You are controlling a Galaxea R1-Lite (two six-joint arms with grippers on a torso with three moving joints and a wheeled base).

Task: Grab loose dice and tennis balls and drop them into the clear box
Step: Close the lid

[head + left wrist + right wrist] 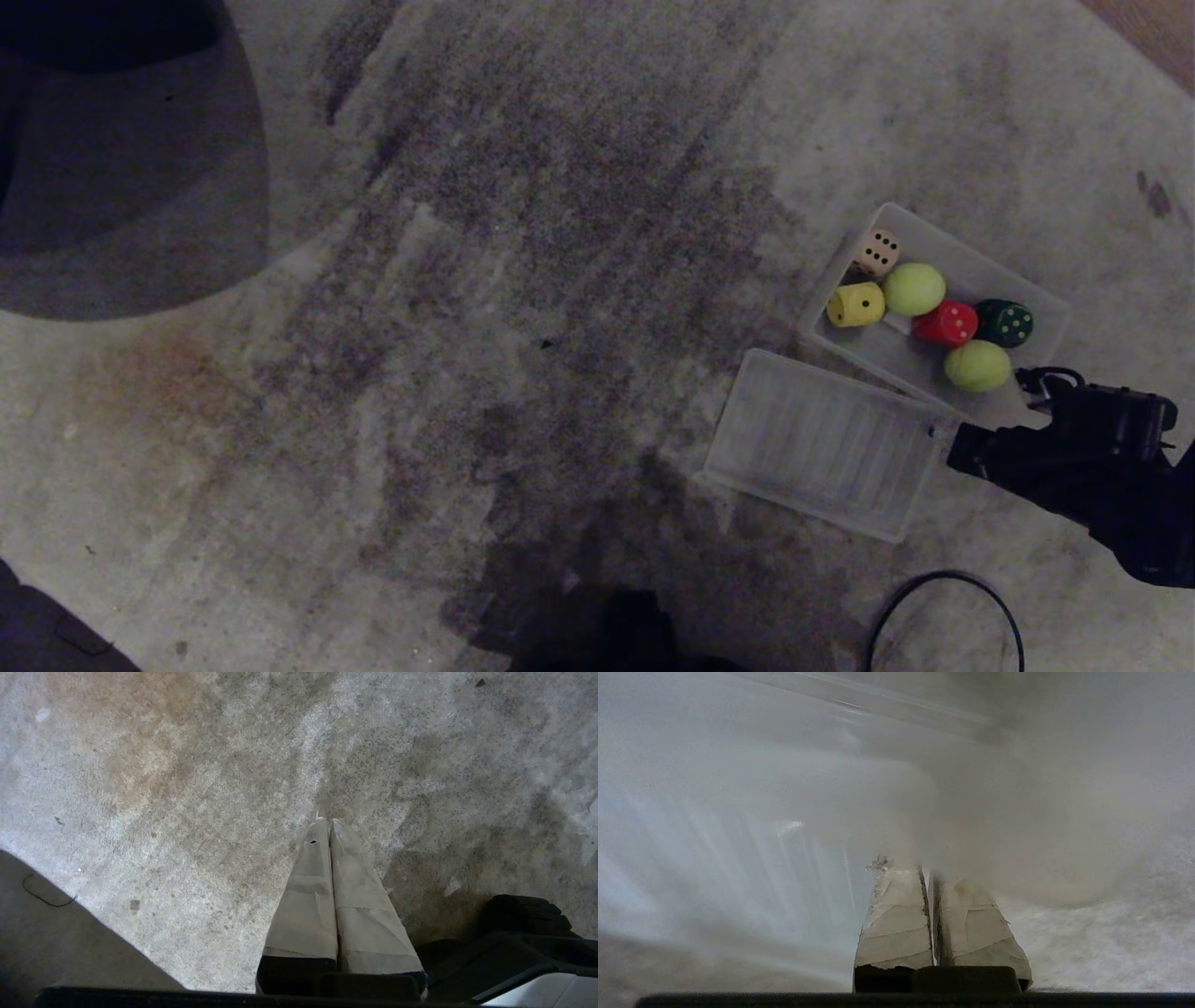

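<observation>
Your right gripper has its fingers pressed together, apparently pinching the near edge of the ribbed clear lid, probably so it can be carried over as a cover. Just beyond, the clear box already holds the four dice and both tennis balls; nothing loose shows on the carpet. Your left gripper hangs parked, fingers together, holding nothing.
</observation>
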